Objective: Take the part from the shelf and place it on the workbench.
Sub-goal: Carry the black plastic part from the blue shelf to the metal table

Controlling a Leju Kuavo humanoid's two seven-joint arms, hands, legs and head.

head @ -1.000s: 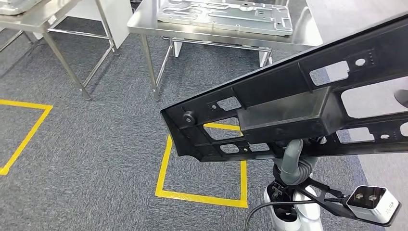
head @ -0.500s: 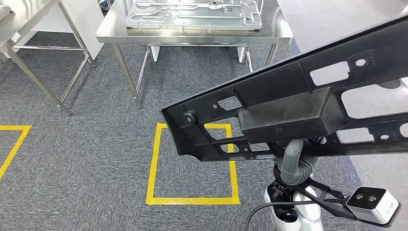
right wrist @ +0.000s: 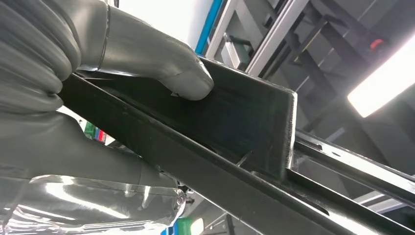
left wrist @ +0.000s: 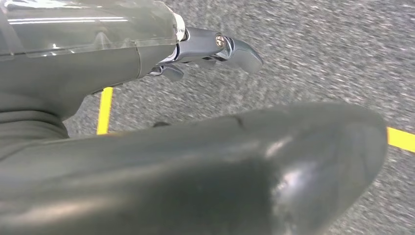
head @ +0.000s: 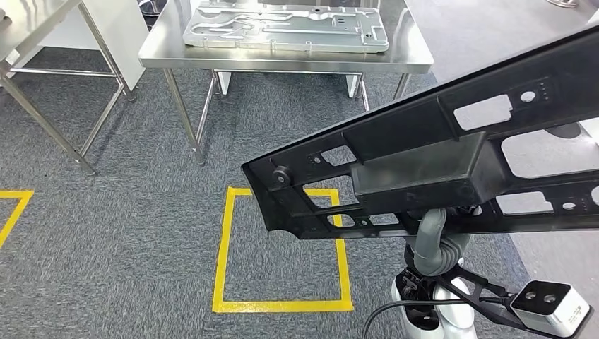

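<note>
A long black plastic part (head: pixel 424 169) with cut-outs and a box-shaped pocket stretches from the middle of the head view to its right edge, held up over the carpet. My right hand (head: pixel 432 240) grips it from underneath, mostly hidden by it. In the right wrist view the grey thumb (right wrist: pixel 186 78) presses on the part's (right wrist: pixel 235 122) black wall. The steel workbench (head: pixel 162 44) stands ahead at the top of the view. My left hand (left wrist: pixel 215 46) hangs over the carpet, holding nothing, thumb apart from the dark fingers.
A silver stamped metal plate (head: pixel 286 27) lies on the workbench. A second steel table (head: pixel 42 18) stands at the far left. A yellow tape square (head: pixel 222 247) marks the carpet in front of the workbench, with another tape line (head: pixel 10 215) at the left edge.
The whole scene has slid left and down in the head view, so the camera has turned toward the workbench. The black part stays in my right hand.
</note>
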